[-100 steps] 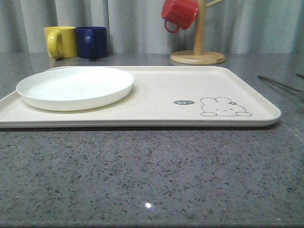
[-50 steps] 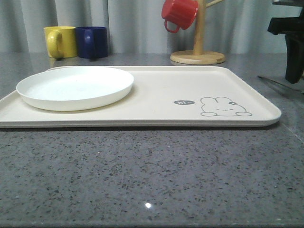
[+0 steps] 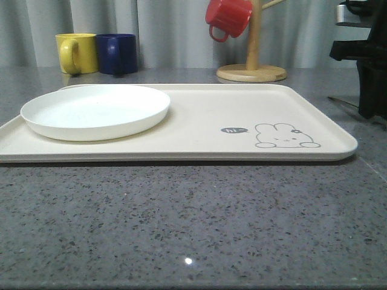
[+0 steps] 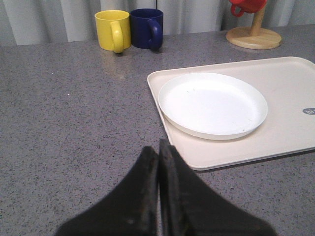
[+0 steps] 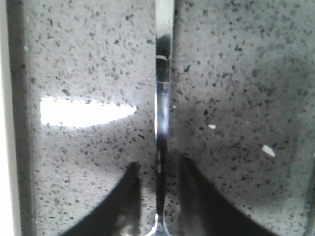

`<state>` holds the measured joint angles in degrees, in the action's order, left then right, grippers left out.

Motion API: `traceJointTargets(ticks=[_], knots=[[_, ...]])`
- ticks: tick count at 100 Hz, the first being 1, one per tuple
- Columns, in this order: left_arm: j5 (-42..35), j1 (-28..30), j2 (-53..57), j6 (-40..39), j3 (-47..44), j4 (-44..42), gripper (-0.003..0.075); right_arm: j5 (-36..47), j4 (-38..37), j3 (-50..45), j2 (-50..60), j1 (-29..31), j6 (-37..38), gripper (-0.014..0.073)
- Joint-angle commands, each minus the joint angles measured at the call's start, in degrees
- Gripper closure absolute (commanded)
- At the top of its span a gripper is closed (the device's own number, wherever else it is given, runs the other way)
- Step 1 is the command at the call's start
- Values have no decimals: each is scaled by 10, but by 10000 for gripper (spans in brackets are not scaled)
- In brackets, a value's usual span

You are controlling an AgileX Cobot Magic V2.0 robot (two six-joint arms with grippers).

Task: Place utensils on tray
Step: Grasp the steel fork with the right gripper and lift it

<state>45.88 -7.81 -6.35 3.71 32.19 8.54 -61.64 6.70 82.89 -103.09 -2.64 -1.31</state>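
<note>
Cream tray [image 3: 199, 130] flat on speckled grey worktop [image 3: 181, 223], rabbit drawing [image 3: 284, 136] toward its 3 o'clock end, round white plate [image 3: 95, 110] resting on its 9 o'clock half. Beyond the tray at about 11 o'clock, yellow mug [image 3: 77, 53] touching navy mug [image 3: 117, 54]; at about 1 o'clock, wooden mug tree [image 3: 252, 66] with red mug [image 3: 227, 18] hung on a peg. Off the tray's 3 o'clock rim, right pincer [image 3: 369, 90] down over the worktop, a thin sliver of utensil [image 3: 341, 101] just beside it on the stone. In the right wrist view, right pincer [image 5: 158, 189] partly open and closing, dark fingers [image 5: 129, 189] straddling a slim shiny metal utensil [image 5: 163, 105] lying on the worktop, not yet touching it; which utensil, impossible to tell. In the left wrist view, left pincer [image 4: 159, 162] clenched on nothing, hovering over bare worktop near the tray's rim.
</note>
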Motion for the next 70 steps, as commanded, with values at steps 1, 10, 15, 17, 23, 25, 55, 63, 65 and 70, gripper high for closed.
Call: traceJointTargets(ticks=[1, 10, 15, 17, 23, 25, 55, 63, 65, 70], knots=[[-38, -4, -7, 0, 13, 6, 739, 3, 14, 19, 25, 2, -4, 519], [-38, -4, -7, 0, 13, 6, 739, 3, 19, 19, 25, 2, -4, 639], [-38, -4, -7, 0, 13, 6, 739, 3, 22, 19, 25, 2, -4, 682], [-38, -4, -7, 0, 13, 6, 739, 3, 24, 19, 25, 2, -4, 674], [-38, -4, -7, 0, 13, 6, 739, 7, 26, 19, 25, 2, -4, 670], [-38, -4, -7, 0, 13, 6, 739, 7, 26, 20, 25, 2, -4, 670], [-38, -4, -7, 0, 13, 6, 739, -54, 26, 86, 62, -37, -4, 670], [-38, -4, -7, 0, 13, 6, 739, -70, 26, 102, 65, -70, 7, 668], [-38, -4, -7, 0, 13, 6, 739, -72, 26, 105, 65, -80, 13, 666], [-38, -4, -7, 0, 13, 6, 739, -72, 25, 108, 63, -106, 32, 666]])
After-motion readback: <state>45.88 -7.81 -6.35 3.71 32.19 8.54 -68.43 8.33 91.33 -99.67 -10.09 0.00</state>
